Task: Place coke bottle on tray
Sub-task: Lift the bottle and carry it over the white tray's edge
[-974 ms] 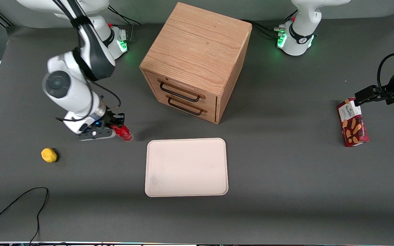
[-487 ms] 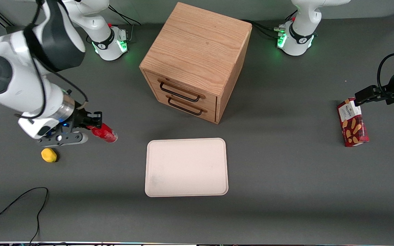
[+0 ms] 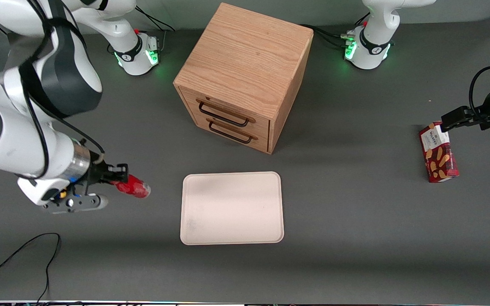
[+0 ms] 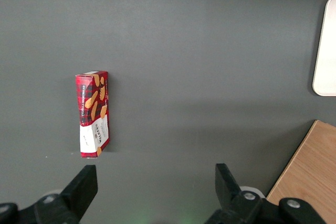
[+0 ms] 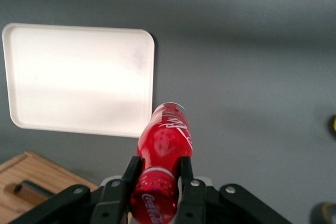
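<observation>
My right gripper (image 3: 116, 179) is shut on the coke bottle (image 3: 133, 187), a small glossy red bottle held lifted above the table and hanging almost upright, its free end pointing down. The cream-white tray (image 3: 232, 208) lies flat on the dark table, in front of the wooden drawer cabinet and nearer to the front camera. In the right wrist view the black fingers (image 5: 134, 172) clamp the bottle (image 5: 165, 140) near its cap end, and the tray (image 5: 79, 78) lies below, apart from the bottle. The bottle is beside the tray, toward the working arm's end.
A wooden cabinet (image 3: 245, 72) with two drawers stands farther from the front camera than the tray. A red cookie box (image 3: 438, 153) lies toward the parked arm's end, also in the left wrist view (image 4: 93, 114). A black cable (image 3: 24, 250) lies near the front edge.
The gripper has lifted the coke bottle off the table, swung away from the tray, then come nearer the front camera. The yellow object near it is now hidden by the arm.
</observation>
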You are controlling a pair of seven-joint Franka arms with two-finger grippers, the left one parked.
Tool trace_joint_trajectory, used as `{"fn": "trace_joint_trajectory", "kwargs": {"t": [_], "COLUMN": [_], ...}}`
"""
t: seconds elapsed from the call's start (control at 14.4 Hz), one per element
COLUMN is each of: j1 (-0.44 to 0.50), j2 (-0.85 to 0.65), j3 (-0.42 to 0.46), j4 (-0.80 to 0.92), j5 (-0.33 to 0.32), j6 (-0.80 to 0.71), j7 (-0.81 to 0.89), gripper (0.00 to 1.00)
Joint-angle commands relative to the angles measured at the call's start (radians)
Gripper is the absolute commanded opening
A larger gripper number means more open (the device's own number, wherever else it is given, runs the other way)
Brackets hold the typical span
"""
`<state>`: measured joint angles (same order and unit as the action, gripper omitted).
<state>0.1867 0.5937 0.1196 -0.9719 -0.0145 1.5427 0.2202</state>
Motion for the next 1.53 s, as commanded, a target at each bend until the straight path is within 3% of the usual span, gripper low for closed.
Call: {"fn": "trace_joint_trajectory", "kwargs": {"t": [0.0, 0.63, 0.97, 1.18, 1.25, 1.32, 1.46], "j1": [0.002, 0.066, 0.086, 0.086, 0.085, 0.085, 0.08], "j2": [0.076, 0.31, 0.357, 0.357, 0.357, 0.357, 0.353], "j3": [0.018, 0.025, 0.025, 0.023, 0.023, 0.025, 0.023], "j4": [0.088, 0.085, 0.071, 0.055, 0.048, 0.033, -0.013], "j5": [-0.004, -0.01, -0.033, -0.035, -0.035, -0.033, -0.03], "j6": [0.066, 0.387, 0.461, 0.461, 0.464, 0.488, 0.568], "j7": [-0.001, 0.038, 0.047, 0.045, 0.045, 0.053, 0.08], "gripper": [0.0, 0.0, 0.0, 0.21, 0.41, 0.95, 1.0]}}
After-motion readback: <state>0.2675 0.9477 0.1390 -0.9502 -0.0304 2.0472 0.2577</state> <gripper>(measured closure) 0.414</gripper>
